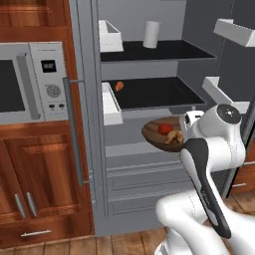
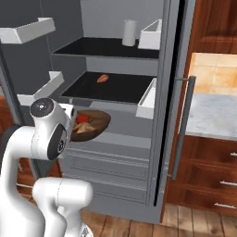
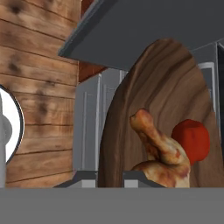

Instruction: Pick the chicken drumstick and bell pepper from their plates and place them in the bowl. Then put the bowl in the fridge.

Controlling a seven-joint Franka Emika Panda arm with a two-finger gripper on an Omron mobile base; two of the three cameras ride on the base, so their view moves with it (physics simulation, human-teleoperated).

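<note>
Tilt is my worry: my jaws pinch the bowl (image 1: 160, 133) rim, drumstick (image 1: 174, 136) and pepper (image 1: 165, 129) inside, before the open fridge (image 1: 149, 74); clipping its shelf (image 1: 157, 93) could spill both.

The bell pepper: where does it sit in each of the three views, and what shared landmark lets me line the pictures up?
Left base view: the bell pepper is right of centre, in the wooden bowl before the open fridge.
Right base view: left of centre, in the bowl, by the arm's head.
Hand view: right side, against the bowl's inside, next to the chicken drumstick.
Shared landmark: the bowl.
</note>
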